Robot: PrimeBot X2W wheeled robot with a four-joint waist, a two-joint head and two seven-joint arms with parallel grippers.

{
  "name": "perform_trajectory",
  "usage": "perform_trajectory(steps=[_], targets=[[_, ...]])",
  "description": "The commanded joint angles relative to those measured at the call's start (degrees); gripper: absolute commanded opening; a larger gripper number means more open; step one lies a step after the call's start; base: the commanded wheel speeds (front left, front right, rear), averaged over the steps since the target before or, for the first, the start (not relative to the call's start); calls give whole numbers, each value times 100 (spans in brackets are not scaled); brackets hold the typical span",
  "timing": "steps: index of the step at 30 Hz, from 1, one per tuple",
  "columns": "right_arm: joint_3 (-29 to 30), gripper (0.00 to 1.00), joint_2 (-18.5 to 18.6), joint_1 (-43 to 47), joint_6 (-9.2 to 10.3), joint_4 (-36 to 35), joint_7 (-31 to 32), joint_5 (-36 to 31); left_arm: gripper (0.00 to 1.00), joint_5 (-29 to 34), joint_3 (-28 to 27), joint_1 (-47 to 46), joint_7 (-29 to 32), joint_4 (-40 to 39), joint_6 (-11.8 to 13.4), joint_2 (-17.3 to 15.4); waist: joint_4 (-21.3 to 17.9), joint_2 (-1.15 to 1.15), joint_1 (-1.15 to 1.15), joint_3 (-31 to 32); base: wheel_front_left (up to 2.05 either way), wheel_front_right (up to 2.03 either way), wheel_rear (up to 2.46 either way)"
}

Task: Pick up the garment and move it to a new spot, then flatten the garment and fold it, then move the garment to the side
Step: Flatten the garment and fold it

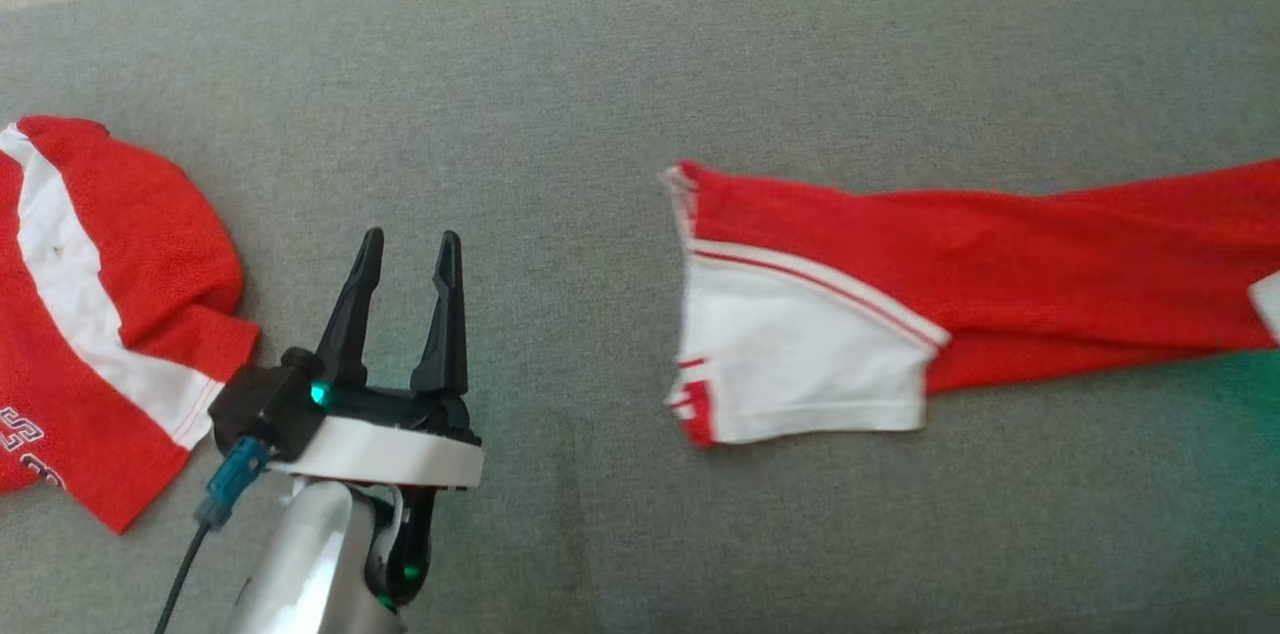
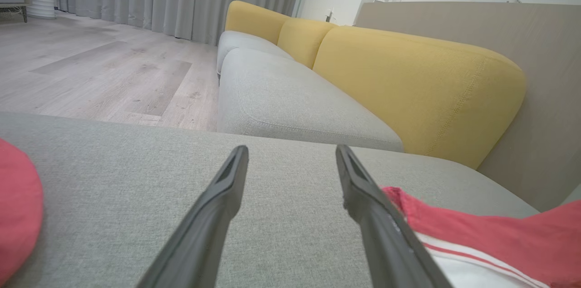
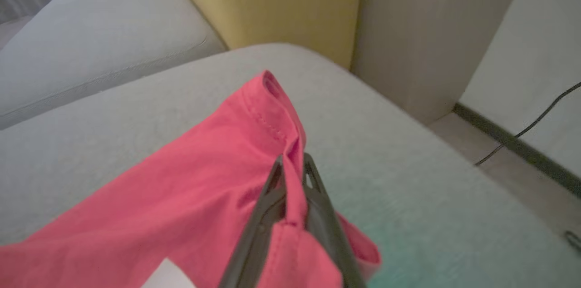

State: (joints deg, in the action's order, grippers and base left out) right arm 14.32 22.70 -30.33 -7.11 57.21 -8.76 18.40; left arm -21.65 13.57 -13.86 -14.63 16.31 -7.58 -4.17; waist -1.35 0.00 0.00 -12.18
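Right claw [image 3: 293, 159] pinches garment [image 3: 204, 179] hem — cushion [image 3: 386, 142] edge near.

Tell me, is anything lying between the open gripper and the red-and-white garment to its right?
Nothing visible: bare grey cushion separates the left gripper from the garment. The right gripper is shut on the garment's hem.

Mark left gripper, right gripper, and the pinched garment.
left gripper [image 1: 410, 239], head view, gap between its open fingertips.
right gripper [image 3: 292, 161], right wrist view, between fingertips shut on cloth.
garment [image 3: 204, 174], right wrist view, red fabric left of the fingers.
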Motion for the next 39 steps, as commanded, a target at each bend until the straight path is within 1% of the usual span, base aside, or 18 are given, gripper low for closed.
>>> perform_trajectory(steps=[1, 4, 7, 11, 17, 23, 24, 28, 32, 36, 39], targets=[[-24, 0, 148, -198, -37, -97, -94, -104, 100, -14, -133, -169, -37, -178, 10, -48, 8, 0, 0, 6, 0, 0, 0], [109, 0, 151, -327, -37, -64, -122, -282, 100, -32, -130, -150, -37, -161, 9, -57, 12, 0, 0, 38, 0, 0, 0], [131, 0, 8, -393, -37, -158, -169, -420, 100, -41, -141, -106, -37, -122, 9, -63, 0, 0, 0, 123, 0, 0, 0], [21, 0, -296, -416, -37, -430, -192, -507, 100, -47, -131, -43, -37, -90, 9, -58, -17, 0, 0, 288, 0, 0, 0], [-417, 0, -872, -327, -37, -1083, -23, -545, 100, -63, -132, 80, -37, -38, 9, -47, -32, 0, 0, 595, 0, 0, 0], [-1046, 0, -1549, -85, -37, -1833, 328, -461, 100, -77, -118, 177, -37, -37, 9, -30, 48, 0, 0, 769, 0, 0, 0], [-1046, 0, -1549, -85, -37, -1833, 328, -461, 100, -77, -118, 177, -37, -37, 9, -30, 48, 0, 0, 769, 0, 0, 0], [-1520, 0, -1871, 96, -37, -2208, 547, -294, 100, -95, -88, 208, -37, -40, 9, -17, 147, 0, 0, 792, 0, 0, 0], [-2089, 0, -1973, 296, -37, -2397, 668, -101, 100, -122, -24, 199, -37, -9, 9, -2, 294, 0, 0, 793, 0, 0, 0], [-2838, 0, -1980, 465, -37, -2503, 656, 477, 100, -147, -13, 181, -37, 22, 9, 7, 432, 0, 0, 794, 0, 0, 0], [-3186, 0, -1981, 542, -37, -2445, 592, 679, 100, -156, -12, 169, -37, 36, 9, 10, 522, 0, 0, 789, 0, 0, 0]])
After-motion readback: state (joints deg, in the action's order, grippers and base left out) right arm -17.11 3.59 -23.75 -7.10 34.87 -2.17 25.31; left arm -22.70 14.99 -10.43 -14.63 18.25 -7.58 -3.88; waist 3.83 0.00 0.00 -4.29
